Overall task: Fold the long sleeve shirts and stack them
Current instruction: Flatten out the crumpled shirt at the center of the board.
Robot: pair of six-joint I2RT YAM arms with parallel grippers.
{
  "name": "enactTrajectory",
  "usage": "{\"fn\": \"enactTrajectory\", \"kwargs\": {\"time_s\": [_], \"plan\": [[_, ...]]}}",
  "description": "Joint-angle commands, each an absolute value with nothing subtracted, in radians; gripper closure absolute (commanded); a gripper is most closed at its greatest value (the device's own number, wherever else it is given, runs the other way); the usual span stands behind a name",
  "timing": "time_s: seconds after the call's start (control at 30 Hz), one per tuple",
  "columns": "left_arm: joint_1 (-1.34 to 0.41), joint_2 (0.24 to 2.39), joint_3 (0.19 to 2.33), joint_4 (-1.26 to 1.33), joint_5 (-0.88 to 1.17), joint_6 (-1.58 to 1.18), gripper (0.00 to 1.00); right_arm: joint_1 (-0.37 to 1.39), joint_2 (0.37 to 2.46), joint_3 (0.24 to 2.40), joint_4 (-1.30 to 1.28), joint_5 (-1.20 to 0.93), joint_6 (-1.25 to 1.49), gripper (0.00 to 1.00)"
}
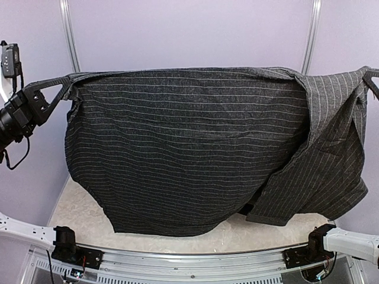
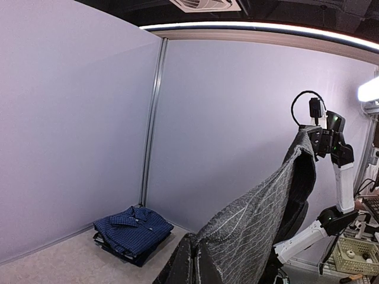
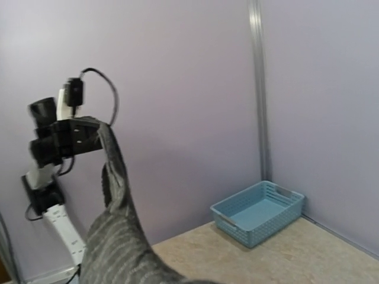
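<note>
The black pinstriped shirt [image 1: 189,148] hangs spread wide in the air between my two grippers, and its lower edge reaches down to the table. My left gripper [image 1: 68,81] is shut on its left top corner. My right gripper [image 1: 368,75] is shut on its right top corner, where a sleeve folds over. The shirt also shows in the left wrist view [image 2: 254,225] and in the right wrist view [image 3: 112,248]. The blue-navy checked shirt [image 2: 133,229] lies folded on top of a dark folded pile in the far right corner; the hanging shirt hides it from the top view.
A light blue plastic basket [image 3: 257,213], empty, stands in the far left corner of the beige table [image 1: 77,213]. Lilac wall panels close in the back and both sides. The arm bases sit at the near edge.
</note>
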State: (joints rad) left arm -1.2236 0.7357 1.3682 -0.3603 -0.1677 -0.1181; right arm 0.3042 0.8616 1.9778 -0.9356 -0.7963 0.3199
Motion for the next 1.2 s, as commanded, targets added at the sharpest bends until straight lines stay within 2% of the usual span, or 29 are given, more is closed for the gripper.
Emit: {"fn": "enactTrajectory", "kwargs": {"time_s": [0.0, 0.07, 0.27, 0.4, 0.47, 0.6, 0.67, 0.83, 1.17], "plan": [[-1.227, 0.768, 1.397, -0.375, -0.400, -0.094, 1.00, 0.296, 0.917, 1.982, -0.983, -0.610, 0.303, 1.00], [-1.227, 0.789, 1.399, -0.392, -0.496, -0.087, 1.00, 0.296, 0.944, 1.975, -1.037, -0.496, 0.277, 1.00], [-1.226, 0.851, 1.402, -0.420, -0.605, -0.073, 1.00, 0.296, 0.943, 1.893, -1.013, -0.458, 0.251, 1.00], [-1.196, 0.936, 1.446, -0.479, -0.670, -0.089, 1.00, 0.296, 0.973, 1.881, -1.033, -0.355, 0.253, 1.00], [-1.136, 0.982, 1.477, -0.504, -0.635, -0.109, 1.00, 0.296, 1.001, 1.866, -1.021, -0.330, 0.253, 1.00], [-0.936, 1.057, 1.498, -0.509, -0.421, -0.151, 1.00, 0.296, 1.068, 1.857, -0.976, -0.337, 0.237, 1.00], [-0.898, 1.087, 1.508, -0.513, -0.373, -0.151, 1.00, 0.296, 1.095, 1.878, -0.970, -0.361, 0.229, 1.00], [-0.916, 1.079, 1.510, -0.524, -0.274, -0.150, 1.00, 0.296, 1.074, 1.916, -0.989, -0.465, 0.231, 1.00], [-1.071, 0.799, 1.420, -0.502, -0.202, -0.214, 1.00, 0.296, 0.893, 1.959, -1.079, -0.720, 0.329, 1.00]]}}
